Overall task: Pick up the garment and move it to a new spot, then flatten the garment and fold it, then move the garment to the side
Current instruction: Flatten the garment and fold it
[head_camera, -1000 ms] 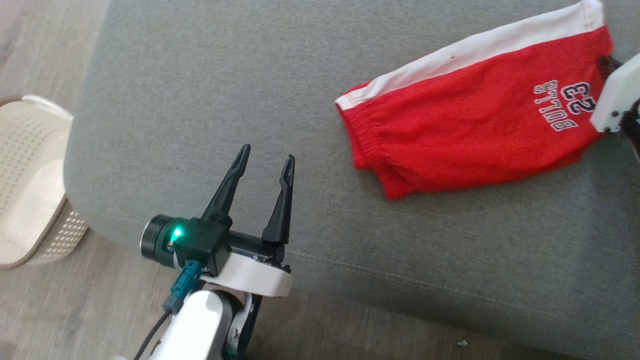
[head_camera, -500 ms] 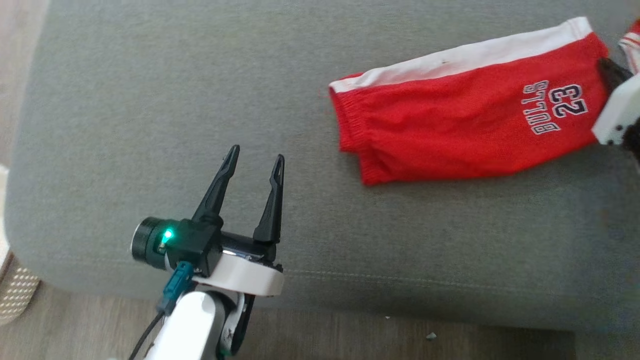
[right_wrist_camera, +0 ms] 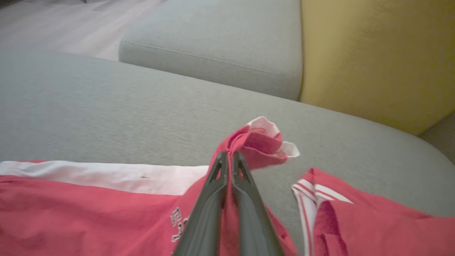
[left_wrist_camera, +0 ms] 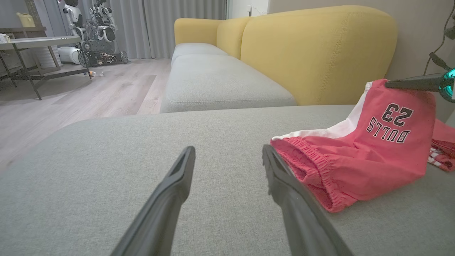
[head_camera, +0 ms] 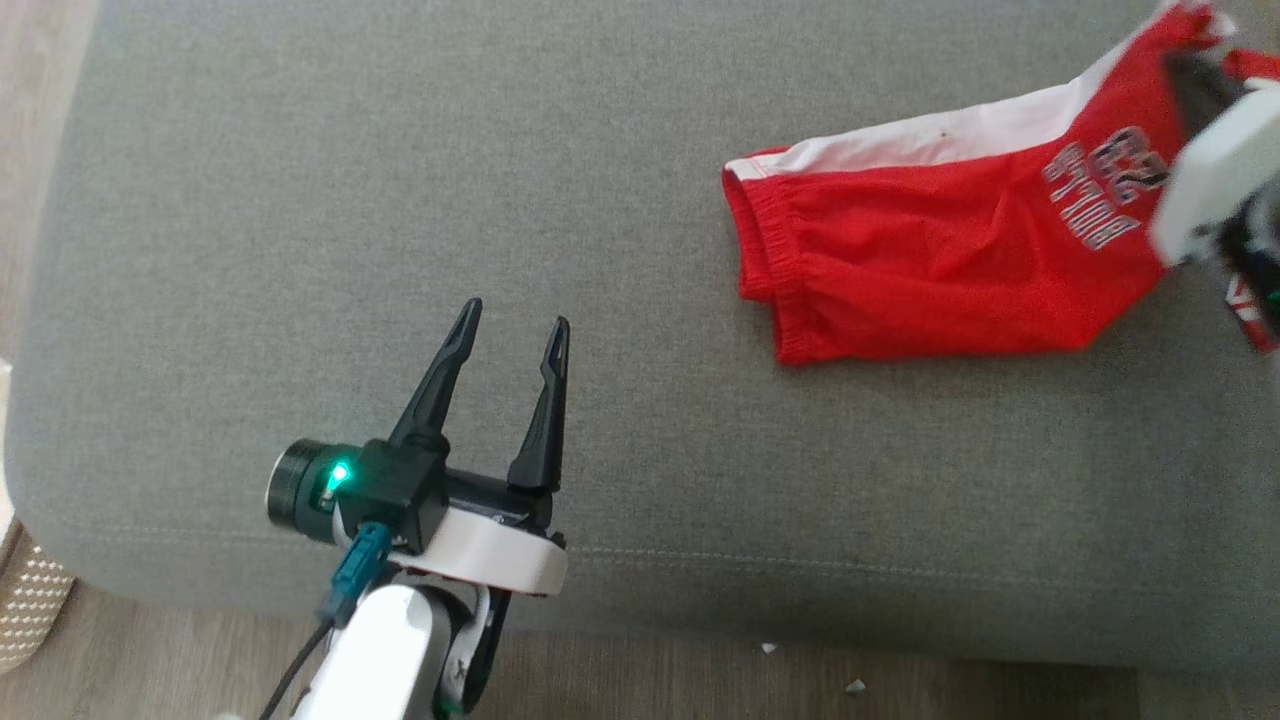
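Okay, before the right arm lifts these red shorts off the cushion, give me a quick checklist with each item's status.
1. Grip: right gripper shut on the red shorts at the hem: ok.
2. Free arm: left gripper open, clear of fabric: ok.
3. Shorts off the grey cushion: not ok, waistband end rests on it.
4. Stray pickup: second red garment outside the grip: ok.
5. Both fabric layers pinched: cannot tell.
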You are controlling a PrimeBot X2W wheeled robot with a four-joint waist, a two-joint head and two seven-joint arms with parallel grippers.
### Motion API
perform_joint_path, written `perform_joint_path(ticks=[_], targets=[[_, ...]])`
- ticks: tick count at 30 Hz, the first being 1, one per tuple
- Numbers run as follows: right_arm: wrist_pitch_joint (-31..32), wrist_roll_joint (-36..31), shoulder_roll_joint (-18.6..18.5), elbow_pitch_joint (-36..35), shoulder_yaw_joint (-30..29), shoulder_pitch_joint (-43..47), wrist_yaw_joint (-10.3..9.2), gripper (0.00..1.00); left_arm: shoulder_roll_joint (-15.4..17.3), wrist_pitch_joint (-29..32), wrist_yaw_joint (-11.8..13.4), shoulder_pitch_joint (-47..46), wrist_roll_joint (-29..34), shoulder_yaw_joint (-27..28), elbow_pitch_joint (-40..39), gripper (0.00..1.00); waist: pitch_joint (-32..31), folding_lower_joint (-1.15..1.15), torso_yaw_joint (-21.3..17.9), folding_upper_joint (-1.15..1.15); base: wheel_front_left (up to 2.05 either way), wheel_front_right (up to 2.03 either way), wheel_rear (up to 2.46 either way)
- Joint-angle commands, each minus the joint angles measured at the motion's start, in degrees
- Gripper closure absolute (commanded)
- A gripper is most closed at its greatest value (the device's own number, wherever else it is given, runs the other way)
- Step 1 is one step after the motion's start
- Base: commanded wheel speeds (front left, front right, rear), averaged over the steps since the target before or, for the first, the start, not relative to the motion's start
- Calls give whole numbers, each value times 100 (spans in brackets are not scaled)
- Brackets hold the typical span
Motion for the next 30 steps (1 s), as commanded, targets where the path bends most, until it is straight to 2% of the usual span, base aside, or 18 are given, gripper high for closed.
perform_joint_path(ticks=[1,6,10,16,22,23,24,27,30], targets=[[204,44,123,-595,187,272,-6,100,-1,-69,-3,-39,8,214,-160,0,-106,0,21,0,0,0,0],[637,157,426,-1695,471,745,-6,100,-1,-69,1,-8,-19,179,-131,0,-217,0,107,0,0,0,0],[785,195,806,-2249,670,1044,-6,100,-1,-69,14,21,-52,119,-111,0,-275,0,203,0,0,0,0],[881,146,1223,-2349,912,1177,-6,100,-1,-69,15,28,-59,66,-76,0,-288,0,332,0,0,0,0],[931,209,1613,-2126,1228,1242,-6,100,-1,-69,40,15,-80,62,-37,0,-267,0,455,0,0,0,0],[940,238,1644,-2092,1259,1261,-6,76,-1,-69,46,20,-91,59,-26,0,-272,0,462,0,0,0,0],[935,268,1672,-2069,1280,1279,-6,0,-1,-69,53,25,-100,52,-17,0,-279,0,465,0,0,0,0],[756,640,1825,-2164,1249,1350,-6,0,-1,-69,70,47,-135,28,25,0,-329,0,444,0,0,0,0],[368,912,1789,-2419,871,1374,-6,0,-2,-69,85,78,-140,19,64,0,-432,0,388,0,0,0,0]])
